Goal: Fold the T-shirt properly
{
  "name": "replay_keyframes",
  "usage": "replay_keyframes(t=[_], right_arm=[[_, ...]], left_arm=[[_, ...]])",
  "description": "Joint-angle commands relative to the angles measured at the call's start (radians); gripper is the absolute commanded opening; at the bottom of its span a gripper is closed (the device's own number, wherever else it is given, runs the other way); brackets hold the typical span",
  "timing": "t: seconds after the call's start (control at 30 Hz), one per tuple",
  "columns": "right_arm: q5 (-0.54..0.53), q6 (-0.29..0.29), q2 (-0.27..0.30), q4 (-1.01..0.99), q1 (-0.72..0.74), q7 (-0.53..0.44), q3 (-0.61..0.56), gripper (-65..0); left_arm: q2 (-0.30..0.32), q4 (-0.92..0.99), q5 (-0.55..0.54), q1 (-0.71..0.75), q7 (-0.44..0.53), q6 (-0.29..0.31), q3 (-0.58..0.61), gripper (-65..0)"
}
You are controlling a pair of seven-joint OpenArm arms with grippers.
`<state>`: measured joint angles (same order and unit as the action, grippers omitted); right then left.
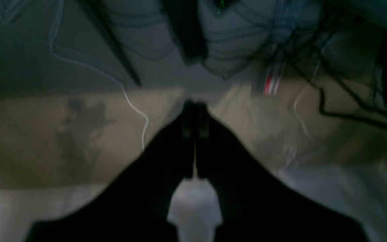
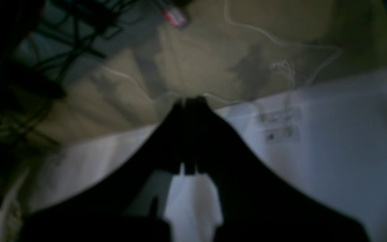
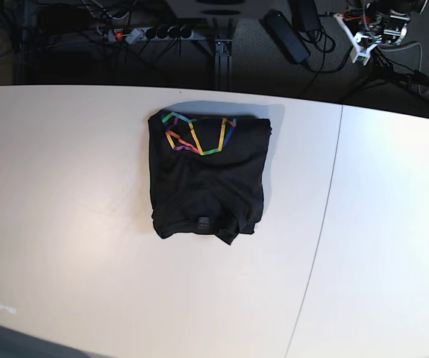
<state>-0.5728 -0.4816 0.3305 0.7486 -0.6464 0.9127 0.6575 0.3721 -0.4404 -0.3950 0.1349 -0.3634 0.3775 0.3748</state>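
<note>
The T-shirt [image 3: 205,179] is seen in the base view as a black, compact, roughly rectangular bundle, folded into several layers. A line graphic in orange, yellow, green and blue is shown on its top face near the far edge, and a small label is seen near the near edge, where the fabric is slightly bunched and uneven. The long axis of the bundle is run from the near side of the tabletop [image 3: 65,224] to the far side, with the graphic end pointed away from the camera. The side edges are fairly straight; a soft shadow is cast along the right edge.

The shirt is laid flat on the white tabletop, toward its far edge, left of the seam [image 3: 326,216] between the two panels.

Neither arm is seen in the base view. In the left wrist view the left gripper [image 1: 195,117] is shown with its jaws pressed together, nothing being held between them; tabletop, floor, cables and other gear are seen beyond the tips. In the right wrist view the right gripper [image 2: 190,111] is likewise shown with jaws closed on nothing, above the tabletop edge. The shirt is not seen in either wrist view, so it is placed well apart from both pairs of jaws. Both wrist views are dark and blurred.
</note>
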Motion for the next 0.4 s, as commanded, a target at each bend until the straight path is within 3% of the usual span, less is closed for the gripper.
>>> replay_keyframes(t=[0.0,0.17,0.27,0.37], right_arm=[[-0.002,0.025,0.01,-0.034,0.029,0.007,0.006,-65.0],[0.078,0.028,-0.065,-0.176,0.208,0.046,0.006,-65.0],[0.148,0.041,-0.109,-0.197,0.307,0.025,0.004,-65.0],[0.212,0.041,-0.13,-0.197,0.396,-0.001,-0.019,-65.0]], left_arm=[[-0.016,0.022,0.005,-0.024,-0.013,-0.022,0.037,-65.0],[-0.136,0.115,0.016,-0.096,-0.101,-0.069,0.179,-65.0],[-0.185,0.135,0.019,-0.108,-0.1,-0.108,0.192,-65.0],[-0.235,0.135,0.033,-0.119,-0.104,-0.109,0.192,-65.0]])
